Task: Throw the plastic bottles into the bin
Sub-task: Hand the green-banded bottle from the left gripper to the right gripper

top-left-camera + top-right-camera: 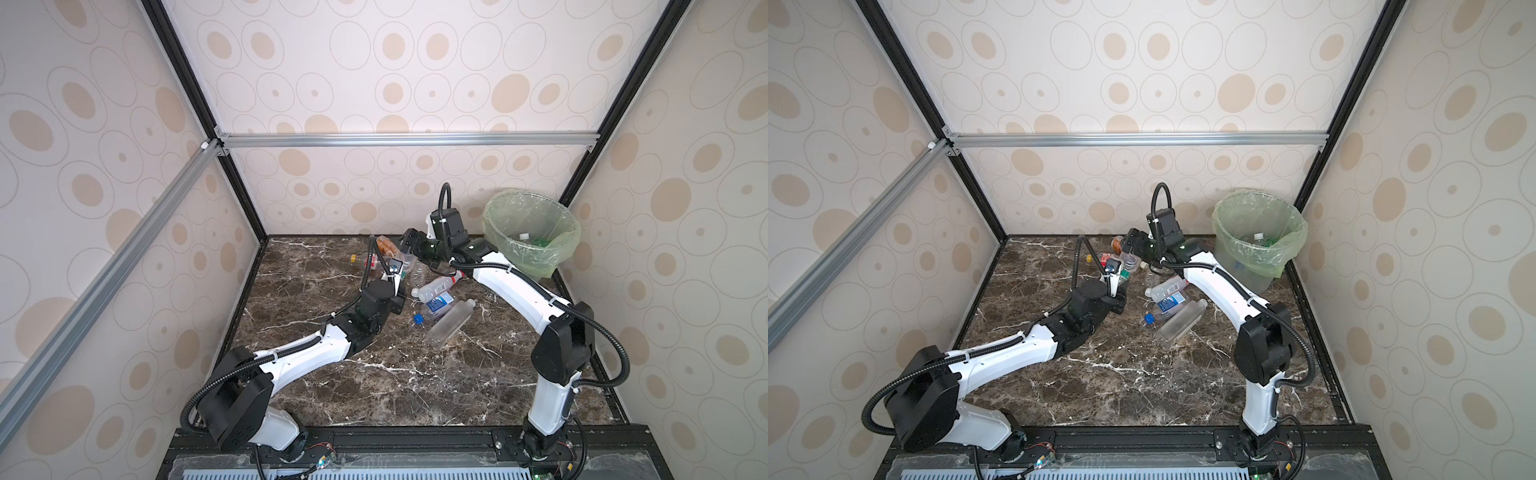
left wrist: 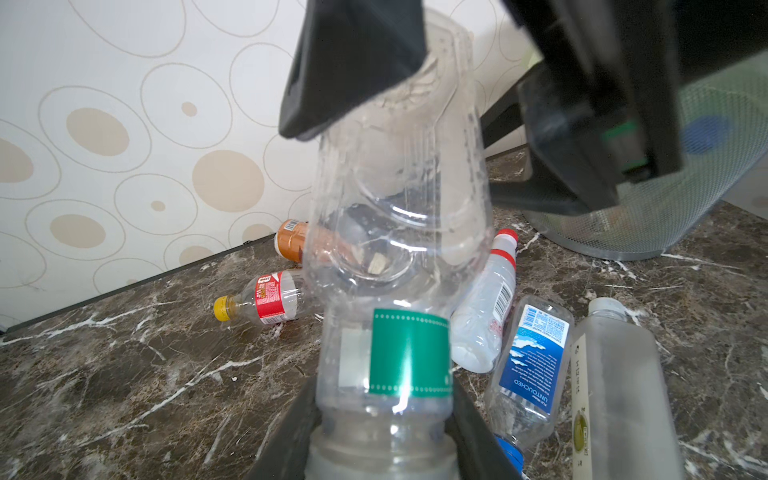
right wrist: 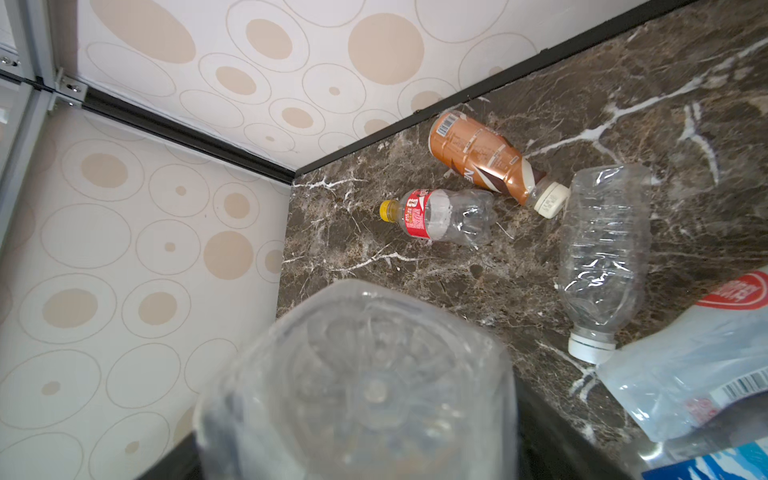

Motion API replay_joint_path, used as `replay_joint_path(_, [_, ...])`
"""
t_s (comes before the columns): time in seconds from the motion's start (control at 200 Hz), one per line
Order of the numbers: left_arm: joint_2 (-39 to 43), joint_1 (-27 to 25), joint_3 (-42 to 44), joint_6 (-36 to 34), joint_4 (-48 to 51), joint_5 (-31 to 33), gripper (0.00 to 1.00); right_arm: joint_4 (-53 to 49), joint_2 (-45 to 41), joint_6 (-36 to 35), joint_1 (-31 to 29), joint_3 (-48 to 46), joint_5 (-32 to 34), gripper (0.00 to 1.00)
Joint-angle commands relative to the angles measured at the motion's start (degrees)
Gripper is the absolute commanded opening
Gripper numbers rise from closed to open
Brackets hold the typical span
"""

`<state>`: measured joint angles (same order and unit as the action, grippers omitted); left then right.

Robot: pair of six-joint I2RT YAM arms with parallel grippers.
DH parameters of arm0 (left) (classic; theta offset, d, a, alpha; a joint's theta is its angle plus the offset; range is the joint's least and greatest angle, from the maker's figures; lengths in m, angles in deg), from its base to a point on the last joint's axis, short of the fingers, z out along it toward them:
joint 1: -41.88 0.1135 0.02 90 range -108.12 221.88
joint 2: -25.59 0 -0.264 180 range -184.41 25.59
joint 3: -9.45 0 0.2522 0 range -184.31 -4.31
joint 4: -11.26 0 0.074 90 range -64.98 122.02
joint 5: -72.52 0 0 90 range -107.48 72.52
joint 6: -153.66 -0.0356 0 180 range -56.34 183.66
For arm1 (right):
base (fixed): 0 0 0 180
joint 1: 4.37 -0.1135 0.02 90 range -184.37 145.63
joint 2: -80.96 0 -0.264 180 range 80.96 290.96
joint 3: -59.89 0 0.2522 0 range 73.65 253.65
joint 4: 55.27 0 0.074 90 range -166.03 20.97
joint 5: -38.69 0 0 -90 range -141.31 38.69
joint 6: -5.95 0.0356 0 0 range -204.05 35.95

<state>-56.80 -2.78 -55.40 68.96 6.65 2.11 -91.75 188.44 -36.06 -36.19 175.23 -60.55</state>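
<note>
left gripper [image 2: 382,440] is clamped on the neck end of a clear green-labelled bottle [image 2: 399,249]; right gripper [image 1: 409,242] has its jaws apart around the base. the bin [image 1: 559,257], in the far right corner, holds a white-capped bottle [image 1: 524,237]; other bottles [image 1: 436,291] lie on the table [image 1: 374,374].

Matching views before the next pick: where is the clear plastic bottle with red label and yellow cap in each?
Both top views: the red-labelled bottle lies near the back wall.
Left wrist view: that bottle beyond the green-labelled clear bottle.
Right wrist view: that bottle near the wall corner.
Shared landmark: the brown-labelled bottle with cream cap alongside it.
</note>
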Motion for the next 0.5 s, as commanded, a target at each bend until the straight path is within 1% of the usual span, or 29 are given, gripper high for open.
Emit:
replay_joint_path(0.0, [0.0,-0.86,-2.17,-1.88,-2.81,1.65,0.31,-0.22,0.47,0.6,-0.18,1.42,0.01,0.81])
replay_joint_path(0.05, [-0.16,-0.95,-2.11,-1.88,-2.94,1.84,0.31,0.11,0.32,0.61,-0.18,0.93,0.09,0.76])
replay_joint_path(0.19, [-0.25,-0.95,-1.64,-1.64,-3.43,2.69,0.35,1.18,-0.24,0.89,-0.18,-0.66,0.18,0.6])
replay_joint_path(0.28, [-0.06,-0.94,-1.22,-1.1,-3.85,3.06,0.36,1.62,-0.34,1.0,-0.16,-1.37,0.05,0.47])
replay_joint_path(0.32, [0.04,-0.88,-1.04,-0.85,-3.91,3.17,0.38,1.83,-0.42,1.18,-0.11,-1.65,0.03,0.42])
replay_joint_path(0.36, [0.2,-0.97,-0.88,-0.73,-4.0,3.33,0.39,2.12,-0.52,1.28,-0.09,-1.94,0.01,0.39])
replay_joint_path(0.415, [0.44,-0.91,-0.66,-0.24,-3.96,3.56,0.42,2.63,-0.76,1.5,0.01,-2.43,-0.08,0.39])
replay_joint_path(0.495, [1.13,-0.94,0.17,0.59,-4.23,3.85,0.5,3.07,-1.1,1.71,0.57,-3.16,0.01,0.38])
